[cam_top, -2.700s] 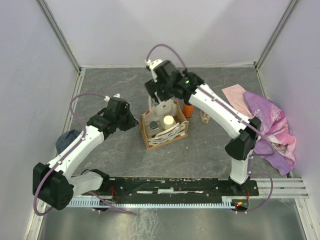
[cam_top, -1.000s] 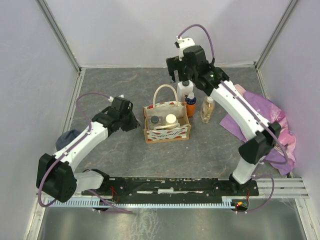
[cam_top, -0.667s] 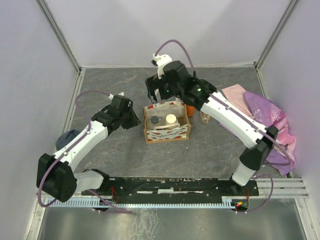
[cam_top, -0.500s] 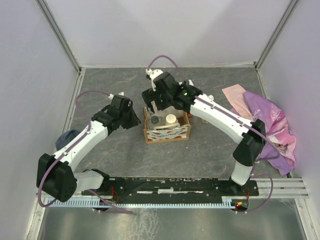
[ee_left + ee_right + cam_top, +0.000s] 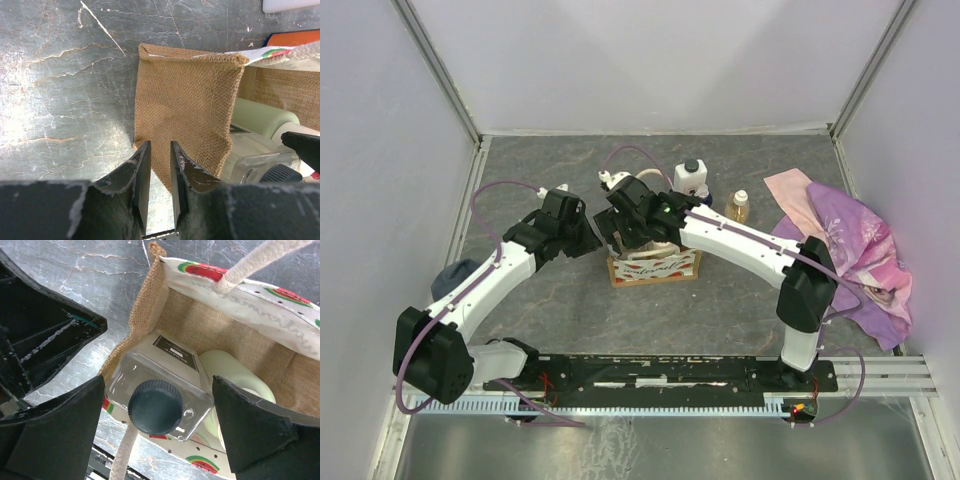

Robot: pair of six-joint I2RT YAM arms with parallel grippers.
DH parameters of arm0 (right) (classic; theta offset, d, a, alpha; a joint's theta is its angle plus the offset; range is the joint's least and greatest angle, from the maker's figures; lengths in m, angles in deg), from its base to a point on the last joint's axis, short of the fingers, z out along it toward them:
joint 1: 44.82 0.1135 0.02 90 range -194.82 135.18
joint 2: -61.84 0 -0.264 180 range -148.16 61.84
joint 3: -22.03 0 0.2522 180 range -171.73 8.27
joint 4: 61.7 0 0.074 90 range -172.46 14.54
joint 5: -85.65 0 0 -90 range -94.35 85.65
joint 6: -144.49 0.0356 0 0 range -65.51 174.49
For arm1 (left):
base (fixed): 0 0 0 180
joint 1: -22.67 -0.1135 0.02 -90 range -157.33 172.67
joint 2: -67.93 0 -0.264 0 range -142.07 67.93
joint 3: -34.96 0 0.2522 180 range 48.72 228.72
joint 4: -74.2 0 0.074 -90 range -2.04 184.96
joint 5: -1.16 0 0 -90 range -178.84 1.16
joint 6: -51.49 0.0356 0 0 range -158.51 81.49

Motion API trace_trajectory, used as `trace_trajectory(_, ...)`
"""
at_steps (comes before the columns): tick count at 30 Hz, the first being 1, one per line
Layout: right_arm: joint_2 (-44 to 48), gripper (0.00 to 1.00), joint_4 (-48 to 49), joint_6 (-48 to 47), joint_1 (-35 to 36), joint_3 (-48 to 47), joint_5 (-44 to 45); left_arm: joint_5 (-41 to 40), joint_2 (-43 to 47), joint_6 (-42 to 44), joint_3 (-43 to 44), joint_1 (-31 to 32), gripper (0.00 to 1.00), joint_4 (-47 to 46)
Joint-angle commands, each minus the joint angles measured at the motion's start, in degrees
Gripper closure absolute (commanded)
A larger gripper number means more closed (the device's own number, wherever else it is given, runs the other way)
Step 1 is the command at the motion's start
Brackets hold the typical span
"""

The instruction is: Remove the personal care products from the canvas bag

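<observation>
Burlap side wall of the canvas bag (image 5: 185, 110), at centre frame in the top view, is beside the narrow-set fingers of the left gripper (image 5: 160, 150), while the right gripper (image 5: 159, 385) hangs wide open astride a clear dark-capped bottle (image 5: 172, 365) inside the bag, beside a pale green bottle (image 5: 227, 372).

Bright, even overhead light, soft shadows; glare whitens the table (image 5: 45, 115) beside the left gripper (image 5: 160, 150), slightly soft up close.

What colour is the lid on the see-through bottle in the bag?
The cap is dark, nearly black. The right wrist view shows it best.
</observation>
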Motion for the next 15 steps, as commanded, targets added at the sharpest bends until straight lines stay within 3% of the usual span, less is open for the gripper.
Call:
trace_trajectory(1, -0.45, 0.08, -0.84, 2.6, 1.5, 1.03, 3.15, 0.69, -0.16, 2.2, 0.04, 0.07, 0.71, -2.21)
trace_trajectory(4, -2.25, 0.2, -3.48, 2.95, 1.54, -0.47, 5.77, 0.6, -0.05, 2.3, -0.04, 0.08, 0.71, -2.0)
trace_trajectory(15, -2.62, 0.38, -6.19, 0.91, 1.51, -5.96, 8.87, -0.19, 1.08, 2.57, -0.14, 0.01, 0.71, -0.87)
